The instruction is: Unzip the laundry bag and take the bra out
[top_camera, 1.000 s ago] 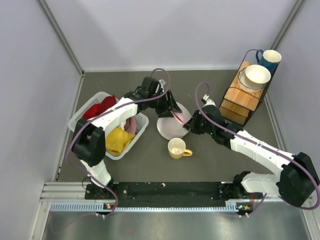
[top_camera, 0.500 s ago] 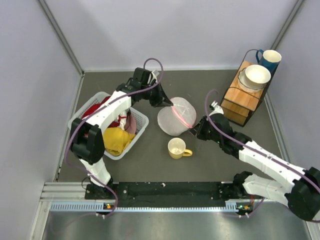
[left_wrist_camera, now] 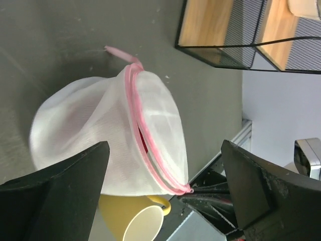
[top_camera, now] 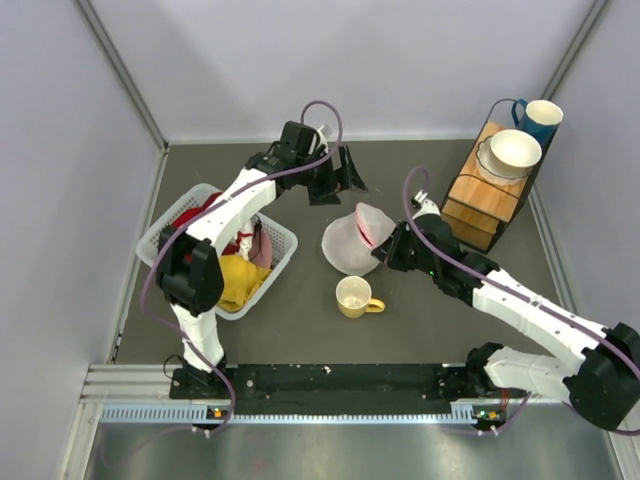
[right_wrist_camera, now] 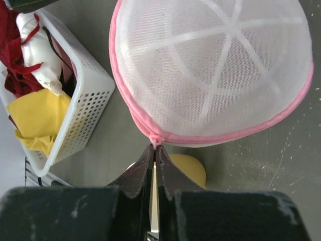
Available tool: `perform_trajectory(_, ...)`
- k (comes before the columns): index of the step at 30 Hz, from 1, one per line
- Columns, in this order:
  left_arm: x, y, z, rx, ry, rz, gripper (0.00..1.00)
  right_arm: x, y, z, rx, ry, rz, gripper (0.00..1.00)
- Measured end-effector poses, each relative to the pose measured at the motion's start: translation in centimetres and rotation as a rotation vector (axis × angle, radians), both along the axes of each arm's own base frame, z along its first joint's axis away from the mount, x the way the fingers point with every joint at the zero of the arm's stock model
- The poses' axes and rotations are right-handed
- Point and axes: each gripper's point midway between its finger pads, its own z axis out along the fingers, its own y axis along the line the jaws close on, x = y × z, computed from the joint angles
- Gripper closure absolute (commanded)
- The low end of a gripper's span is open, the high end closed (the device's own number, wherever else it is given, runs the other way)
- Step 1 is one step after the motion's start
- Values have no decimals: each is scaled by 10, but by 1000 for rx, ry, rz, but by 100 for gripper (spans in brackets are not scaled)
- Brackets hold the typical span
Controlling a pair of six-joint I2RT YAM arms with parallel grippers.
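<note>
The laundry bag (top_camera: 350, 245), a white mesh dome with pink zipper trim, lies mid-table, bunched and raised on its right side. My right gripper (top_camera: 381, 244) is shut on the pink zipper pull (right_wrist_camera: 155, 140) at the bag's (right_wrist_camera: 210, 70) near edge; its tips (right_wrist_camera: 154, 147) pinch the pull. My left gripper (top_camera: 349, 173) hangs wide open behind the bag, touching nothing. In the left wrist view the bag (left_wrist_camera: 95, 140) shows a narrow dark-red slit along its zipper (left_wrist_camera: 143, 135). I cannot make out the bra through the mesh.
A yellow mug (top_camera: 353, 296) stands just in front of the bag. A white slatted basket (top_camera: 283, 250) with red, yellow and pale clothes sits at the left. A wooden rack (top_camera: 478, 200) at the right back carries a white bowl (top_camera: 515, 152) and a blue mug (top_camera: 540, 118).
My left gripper let go of the bag's far edge, opened wide and drew back. The bag, stretched flat before, has slumped into a bunched cone. My right gripper stayed on the pull.
</note>
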Motion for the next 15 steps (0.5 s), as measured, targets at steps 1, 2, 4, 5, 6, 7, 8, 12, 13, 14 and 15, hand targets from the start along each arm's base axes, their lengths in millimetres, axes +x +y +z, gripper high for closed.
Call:
perform_trajectory(1, -1, 4, 0, 16, -10, 17, 2, 1, 1, -2, -2, 3, 2, 100)
perform_trajectory(2, -4, 9, 2, 25, -16, 30, 4, 1, 1, -3, -5, 8, 4, 100)
perform_trajectory(4, -16, 23, 6, 43, -31, 66, 5, 1, 2, -5, -10, 13, 10, 100)
perform_trajectory(5, -23, 28, 10, 44, -40, 79, 6, 0, 3, -6, -11, 14, 14, 100)
perform_trajectory(6, -33, 35, 15, 40, -43, 91, 6, 1, 4, -5, -10, 14, 18, 100)
perform_trajectory(7, -43, 40, 20, 28, -45, 99, 6, 1, 4, -5, -10, 13, 20, 100)
perform_trajectory(8, -52, 43, 26, 12, -49, 105, 6, 0, 5, -6, -11, 15, 24, 100)
perform_trajectory(12, -71, 40, 24, -36, -16, 121, 4, 0, 6, -9, -18, 24, 33, 100)
perform_trajectory(13, -75, 35, 17, -44, 9, 121, 4, 0, 6, -10, -18, 25, 36, 100)
perform_trajectory(14, -78, 32, 7, -48, 38, 121, 4, 0, 7, -11, -19, 28, 37, 100)
perform_trajectory(15, -81, 29, -3, -47, 73, 121, 4, 0, 7, -12, -19, 30, 39, 100)
